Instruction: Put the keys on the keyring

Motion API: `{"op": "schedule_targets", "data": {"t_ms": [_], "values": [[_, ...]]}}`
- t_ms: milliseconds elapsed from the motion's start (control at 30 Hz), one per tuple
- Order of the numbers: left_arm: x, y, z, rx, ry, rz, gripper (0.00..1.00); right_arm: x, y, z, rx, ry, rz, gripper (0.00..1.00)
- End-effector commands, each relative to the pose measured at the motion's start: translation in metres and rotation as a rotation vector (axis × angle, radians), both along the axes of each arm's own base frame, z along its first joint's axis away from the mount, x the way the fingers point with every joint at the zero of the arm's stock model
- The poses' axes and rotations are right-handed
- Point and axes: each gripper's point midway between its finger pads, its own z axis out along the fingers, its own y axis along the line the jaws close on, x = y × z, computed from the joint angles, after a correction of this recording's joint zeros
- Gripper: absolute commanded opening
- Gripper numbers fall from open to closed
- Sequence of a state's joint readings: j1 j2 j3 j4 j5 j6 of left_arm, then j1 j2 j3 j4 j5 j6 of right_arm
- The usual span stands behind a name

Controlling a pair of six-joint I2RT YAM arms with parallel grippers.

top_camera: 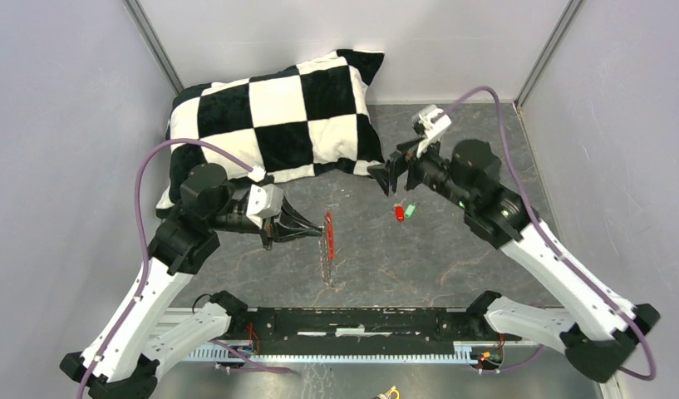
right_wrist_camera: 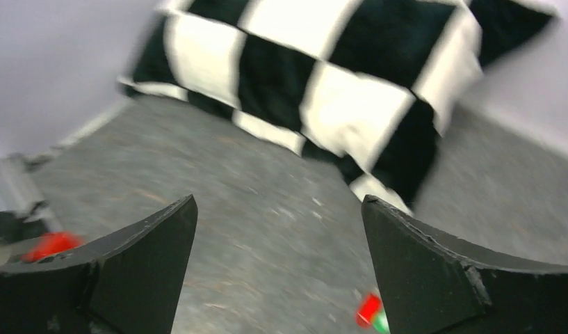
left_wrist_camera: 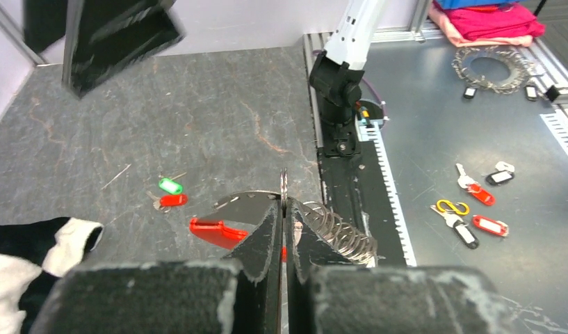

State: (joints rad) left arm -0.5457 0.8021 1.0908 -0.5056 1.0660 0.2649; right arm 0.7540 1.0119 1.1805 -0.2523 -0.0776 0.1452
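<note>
1. Two keys [top_camera: 400,213], one red-headed and one green-headed, lie side by side on the bench [top_camera: 452,266], right of its middle.
2. One keyring [top_camera: 328,223], with a red fob and a silvery chain, is mid-bench. The left gripper [top_camera: 317,233] is clamped on its ring.
3. The right gripper [top_camera: 386,176] hangs empty just behind the keys, jaws wide apart.
4. One checkered pillow [top_camera: 277,116] fills the far-left corner.

Right-wrist view all motion blur, the keys [right_wrist_camera: 372,314] half beyond its bottom edge.

High rear overview, two close wrist views; keys [top_camera: 404,211] common to all.
</note>
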Motion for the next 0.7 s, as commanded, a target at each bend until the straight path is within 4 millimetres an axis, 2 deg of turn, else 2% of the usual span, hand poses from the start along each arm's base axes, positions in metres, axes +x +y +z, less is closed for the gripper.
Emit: {"op": "schedule_targets", "data": {"t_ms": [0, 67, 200, 367, 500, 567, 667], "values": [[0.014, -0.002, 0.005, -0.018, -0.106, 0.037, 0.02, 0.054, -0.046, -0.100, -0.194, 0.243, -0.213, 0.97], [0.019, -0.003, 0.000, -0.008, -0.085, 0.055, 0.02, 0.071, -0.061, -0.123, -0.198, 0.265, -0.284, 0.98], [0.028, -0.007, -0.009, 0.005, -0.052, 0.078, 0.02, 0.086, -0.089, -0.177, -0.289, 0.283, -0.383, 0.97], [0.036, -0.009, -0.022, 0.035, -0.052, 0.082, 0.02, 0.088, -0.109, -0.241, -0.371, 0.351, -0.380, 0.82], [0.032, -0.008, -0.028, 0.046, -0.045, 0.063, 0.02, 0.099, -0.130, -0.275, -0.473, 0.337, -0.346, 0.71], [0.030, -0.008, -0.029, 0.050, -0.034, 0.050, 0.02, 0.107, -0.140, -0.286, -0.511, 0.320, -0.327, 0.69], [0.026, -0.008, -0.028, 0.058, -0.035, 0.029, 0.02, 0.110, -0.129, -0.289, -0.468, 0.253, -0.177, 0.69]]}}
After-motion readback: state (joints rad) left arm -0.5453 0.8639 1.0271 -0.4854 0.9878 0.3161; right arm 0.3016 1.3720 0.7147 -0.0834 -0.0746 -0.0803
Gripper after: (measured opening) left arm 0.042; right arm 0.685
